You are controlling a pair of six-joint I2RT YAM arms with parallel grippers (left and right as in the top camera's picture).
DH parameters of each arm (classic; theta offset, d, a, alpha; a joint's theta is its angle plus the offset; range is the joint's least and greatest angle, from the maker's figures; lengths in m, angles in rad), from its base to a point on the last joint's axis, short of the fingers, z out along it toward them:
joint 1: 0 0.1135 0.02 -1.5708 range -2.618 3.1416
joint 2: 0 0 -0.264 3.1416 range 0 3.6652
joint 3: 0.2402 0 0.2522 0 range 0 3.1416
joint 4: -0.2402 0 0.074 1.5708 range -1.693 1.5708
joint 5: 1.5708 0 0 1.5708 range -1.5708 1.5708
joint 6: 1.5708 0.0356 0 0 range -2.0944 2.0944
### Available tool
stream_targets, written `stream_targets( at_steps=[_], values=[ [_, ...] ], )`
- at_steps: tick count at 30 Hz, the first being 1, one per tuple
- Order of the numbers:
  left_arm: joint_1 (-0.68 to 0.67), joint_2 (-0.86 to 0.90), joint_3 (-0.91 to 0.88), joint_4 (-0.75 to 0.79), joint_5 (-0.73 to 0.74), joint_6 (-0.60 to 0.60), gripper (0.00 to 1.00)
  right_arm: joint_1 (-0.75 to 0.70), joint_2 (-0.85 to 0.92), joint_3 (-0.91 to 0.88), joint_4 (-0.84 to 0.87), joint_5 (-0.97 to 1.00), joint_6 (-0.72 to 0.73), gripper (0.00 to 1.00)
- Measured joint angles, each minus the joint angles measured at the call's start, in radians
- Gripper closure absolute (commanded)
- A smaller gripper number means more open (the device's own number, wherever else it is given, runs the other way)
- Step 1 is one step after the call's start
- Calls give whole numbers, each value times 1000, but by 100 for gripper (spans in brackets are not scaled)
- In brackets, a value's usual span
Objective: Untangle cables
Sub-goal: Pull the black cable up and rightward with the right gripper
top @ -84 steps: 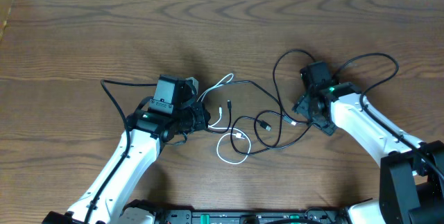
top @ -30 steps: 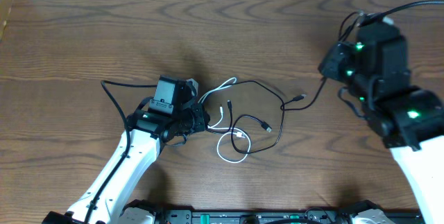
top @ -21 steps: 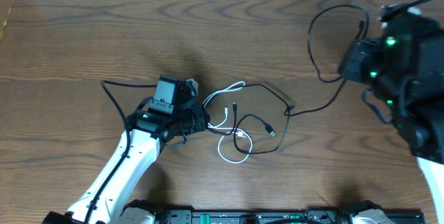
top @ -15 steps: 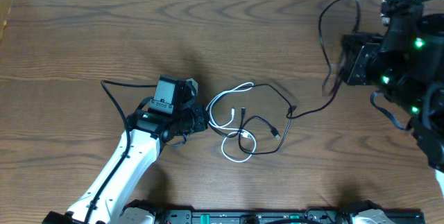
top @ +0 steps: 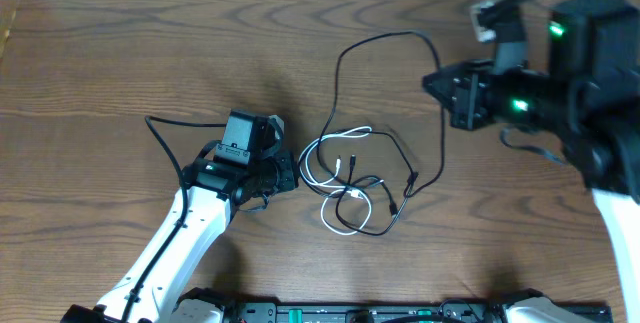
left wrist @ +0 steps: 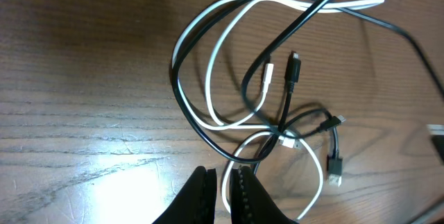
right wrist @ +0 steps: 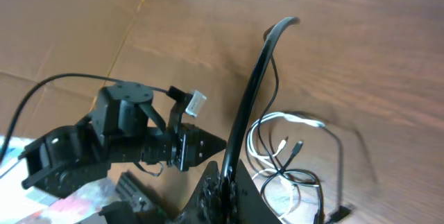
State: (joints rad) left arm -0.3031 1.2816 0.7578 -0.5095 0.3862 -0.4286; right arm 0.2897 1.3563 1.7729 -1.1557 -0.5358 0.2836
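The cables lie in a tangle of thin black and white cords at the table's middle. My left gripper hovers at the tangle's left edge. In the left wrist view it is shut on nothing, above a loop of the white cable, which shows between the fingertips. My right gripper hangs raised at the upper right, shut on the black cable. That cable arcs up and left, then drops into the tangle. In the right wrist view the black cable rises from the shut right gripper.
The left arm's own thicker black wire loops on the table to its left. A cardboard edge stands at the far left. The arms' base rail runs along the front edge.
The right gripper has swung left toward the table's middle with the black cable, throwing its loop over to the left. The tangle has shifted and bunched slightly. The left arm has stayed put.
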Motion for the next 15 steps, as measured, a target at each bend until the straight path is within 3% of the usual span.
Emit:
stream_targets(
  at_steps=[3, 9, 15],
  values=[
    [0, 0, 0, 0, 0, 0, 87, 19, 69, 0, 56, -36, -2, 99],
    [0, 0, 0, -5, 0, 0, 87, 55, 137, -1, 343, -93, 39, 99],
    [0, 0, 0, -7, 0, 0, 87, 75, 145, -1, 414, 31, 140, 99]
  ],
)
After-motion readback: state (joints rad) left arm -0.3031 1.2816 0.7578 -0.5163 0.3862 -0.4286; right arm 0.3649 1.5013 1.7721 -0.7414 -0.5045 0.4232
